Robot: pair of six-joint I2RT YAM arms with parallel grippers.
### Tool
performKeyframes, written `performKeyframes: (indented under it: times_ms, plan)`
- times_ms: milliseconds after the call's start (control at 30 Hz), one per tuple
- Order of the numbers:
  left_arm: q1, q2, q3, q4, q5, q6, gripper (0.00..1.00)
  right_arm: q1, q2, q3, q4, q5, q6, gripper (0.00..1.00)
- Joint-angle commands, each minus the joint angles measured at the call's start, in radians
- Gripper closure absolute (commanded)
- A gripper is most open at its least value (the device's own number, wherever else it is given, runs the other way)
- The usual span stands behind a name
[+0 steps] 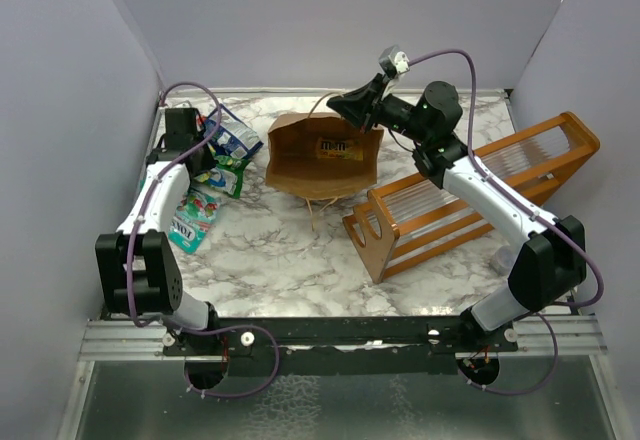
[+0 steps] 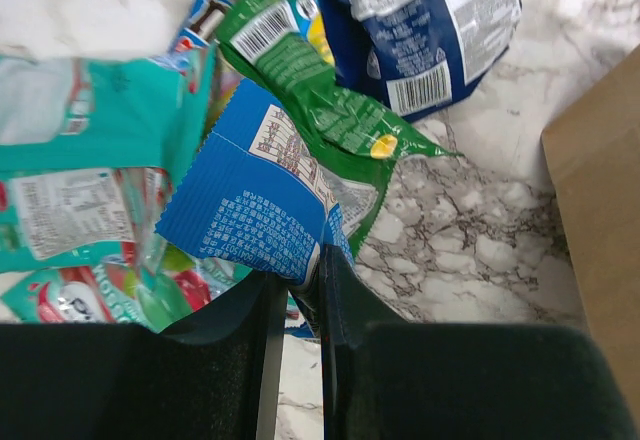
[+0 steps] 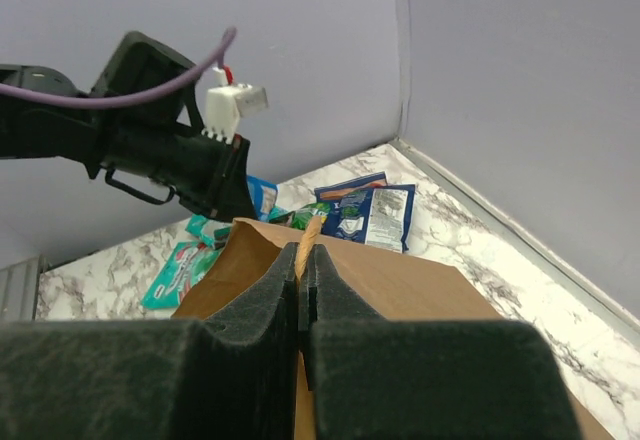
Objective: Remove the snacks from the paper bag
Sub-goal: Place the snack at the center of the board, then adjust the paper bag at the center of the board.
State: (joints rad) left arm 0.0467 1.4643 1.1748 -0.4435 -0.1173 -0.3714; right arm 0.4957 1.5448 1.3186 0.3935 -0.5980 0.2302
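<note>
The brown paper bag (image 1: 325,160) stands open at the table's middle back, with a yellow snack packet (image 1: 335,147) inside it. My right gripper (image 1: 346,108) is over the bag's far rim, shut on its twisted paper handle (image 3: 310,232). My left gripper (image 1: 200,130) is at the far left over a pile of snacks (image 1: 205,195). In the left wrist view it (image 2: 305,282) is shut on the corner of a blue packet (image 2: 250,210). This packet lies over a green packet (image 2: 320,100), teal packets (image 2: 80,160) and a dark blue-and-white packet (image 2: 430,30).
An orange wooden rack with clear slats (image 1: 480,195) stands right of the bag, under my right arm. The bag's side (image 2: 600,220) is close on the left gripper's right. Grey walls enclose the table on the left, back and right.
</note>
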Motion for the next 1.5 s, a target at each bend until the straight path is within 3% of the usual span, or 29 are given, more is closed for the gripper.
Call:
performKeyframes:
  times_ms: [0,200,367,533,733,867,1267,1467]
  plan:
    - [0.036,0.038,-0.018,0.066,0.133,0.002,0.85,0.001,-0.01,0.009,0.034,0.01,-0.006,0.98]
    - [0.14,0.084,-0.075,0.105,0.292,-0.024,0.81,0.001,-0.015,0.003,0.028,0.02,-0.019,0.98]
    - [0.173,0.114,-0.078,0.12,0.356,-0.048,0.62,0.001,-0.021,-0.008,0.039,0.035,-0.025,0.98]
    - [0.171,0.085,-0.105,0.124,0.373,-0.055,0.49,0.001,-0.015,0.034,-0.005,0.053,-0.069,0.98]
    - [0.17,0.003,-0.151,0.164,0.356,-0.055,0.38,-0.002,0.015,0.158,-0.112,0.185,-0.16,0.98]
    - [0.171,-0.018,-0.166,0.169,0.355,-0.057,0.37,-0.026,0.08,0.273,-0.166,0.29,-0.184,0.98]
    - [0.17,-0.041,-0.181,0.184,0.375,-0.057,0.37,-0.1,0.338,0.713,-0.273,0.303,-0.241,0.98]
    - [0.17,-0.042,-0.181,0.186,0.388,-0.054,0.37,-0.1,0.369,0.759,-0.305,0.328,-0.312,0.98]
